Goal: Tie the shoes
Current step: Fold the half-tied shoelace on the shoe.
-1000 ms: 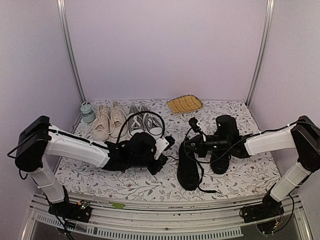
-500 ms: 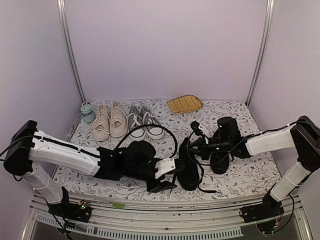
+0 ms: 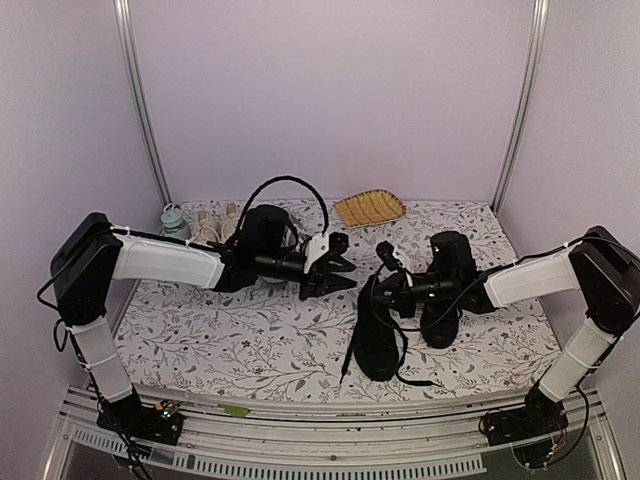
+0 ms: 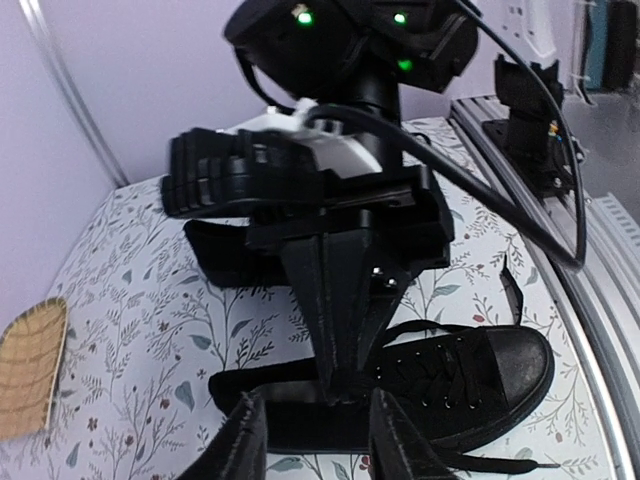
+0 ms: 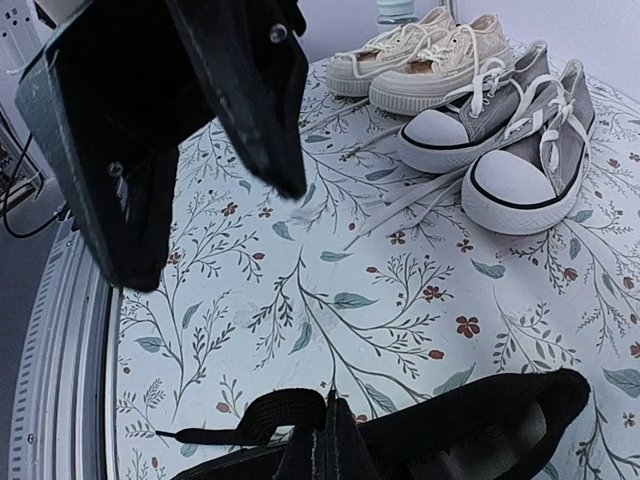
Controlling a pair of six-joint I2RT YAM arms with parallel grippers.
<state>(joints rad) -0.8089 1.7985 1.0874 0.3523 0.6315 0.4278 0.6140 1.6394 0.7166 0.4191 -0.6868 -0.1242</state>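
Note:
Two black sneakers lie right of centre, the near one (image 3: pixel 377 335) and the far one (image 3: pixel 444 312) under the right arm. My right gripper (image 3: pixel 374 290) is shut on a black lace at the near shoe's opening. In the right wrist view its tips (image 5: pixel 325 450) pinch a lace loop (image 5: pixel 268 415). My left gripper (image 3: pixel 340 266) is open and empty, just left of the right gripper. In the left wrist view its fingers (image 4: pixel 243 440) frame the shut right gripper (image 4: pixel 340 300) and the near shoe (image 4: pixel 455 385). A loose lace end (image 3: pixel 347 362) trails forward.
The beige pair (image 5: pixel 430 50) and the grey pair with white toe caps (image 5: pixel 505 150) stand at the back left, largely hidden by the left arm in the top view. A woven basket (image 3: pixel 369 208) lies at the back. A small teal bottle (image 3: pixel 176 223) stands at the back left corner.
My left gripper swung from low by the near shoe's front end back and up to beside the right gripper. The right gripper has held its place.

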